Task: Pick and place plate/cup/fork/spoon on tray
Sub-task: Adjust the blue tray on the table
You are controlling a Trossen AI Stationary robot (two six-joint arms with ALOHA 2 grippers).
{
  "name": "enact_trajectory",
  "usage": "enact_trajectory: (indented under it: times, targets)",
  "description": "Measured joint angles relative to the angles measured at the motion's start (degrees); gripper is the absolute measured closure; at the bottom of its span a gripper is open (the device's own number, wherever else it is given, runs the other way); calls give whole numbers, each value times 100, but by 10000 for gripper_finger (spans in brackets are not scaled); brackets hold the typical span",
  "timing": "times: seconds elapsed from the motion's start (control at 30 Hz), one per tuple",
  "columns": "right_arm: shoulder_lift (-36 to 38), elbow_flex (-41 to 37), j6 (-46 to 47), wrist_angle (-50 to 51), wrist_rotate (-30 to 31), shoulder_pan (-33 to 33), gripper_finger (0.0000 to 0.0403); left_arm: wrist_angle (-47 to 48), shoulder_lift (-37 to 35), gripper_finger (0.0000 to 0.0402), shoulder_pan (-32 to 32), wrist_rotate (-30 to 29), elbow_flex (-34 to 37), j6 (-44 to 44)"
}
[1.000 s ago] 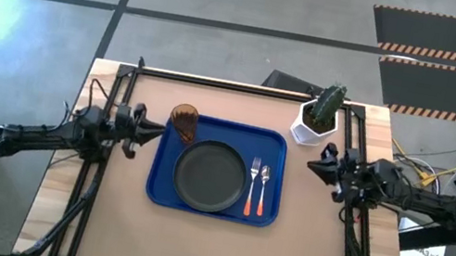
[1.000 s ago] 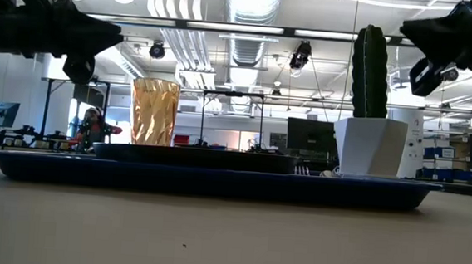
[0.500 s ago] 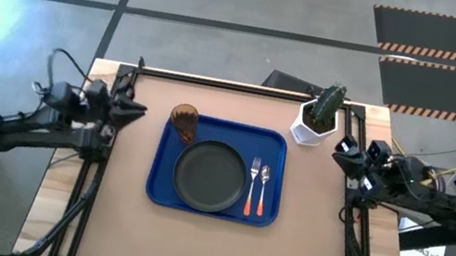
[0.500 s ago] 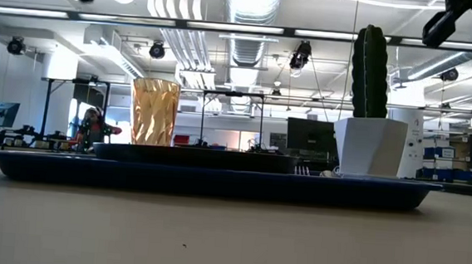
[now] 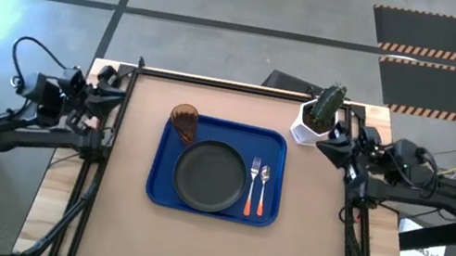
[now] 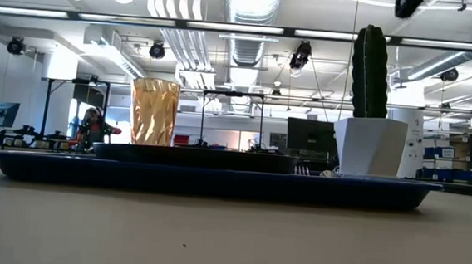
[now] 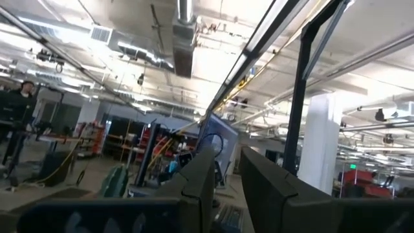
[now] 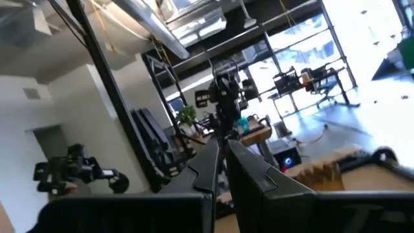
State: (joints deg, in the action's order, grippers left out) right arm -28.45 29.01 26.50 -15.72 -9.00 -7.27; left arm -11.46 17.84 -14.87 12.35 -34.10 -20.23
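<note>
Brown tabletop (image 5: 216, 248) carrying the blue tray (image 5: 163, 187): cup (image 5: 183, 121) at its far-left corner, plate (image 5: 211, 176) centred, fork (image 5: 250, 187) and spoon (image 5: 261, 190) along its right edge. Left gripper (image 5: 118, 90) slightly parted and right gripper (image 5: 329, 152) apparently closed, at opposite table edges.

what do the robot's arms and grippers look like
Both arms are dark, slim and jointed. The left gripper and right gripper each end in two black, angular, tapering fingers. A black cable loops above the left arm.
</note>
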Motion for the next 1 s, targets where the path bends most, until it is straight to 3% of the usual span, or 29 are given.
enact_trajectory:
  times: [0.13, 0.27, 0.47, 0.67, 0.77, 1.0]
  targets:
    - [-678, 835, -499, 213, -4, 0, 380, -6, -167, 343, 0, 1, 59, -4]
    - [-1269, 1774, -969, 1154, 129, 0, 370, 0, -298, 343, 0, 74, 89, -9]
    - [-2168, 3226, -1367, 3288, 1416, -2, 314, -1, -407, 343, 0, 134, 91, -11]
    - [-3364, 4316, -1739, 4254, 2034, -13, 272, 1, -407, 343, 0, 136, 91, -13]
    - [-3958, 4802, -1974, 4482, 2107, -95, 276, 42, -400, 343, 0, 139, 93, -13]
    - [-5255, 5787, -2436, 4618, 2041, -282, 339, 205, -405, 343, 0, 178, 97, -29]
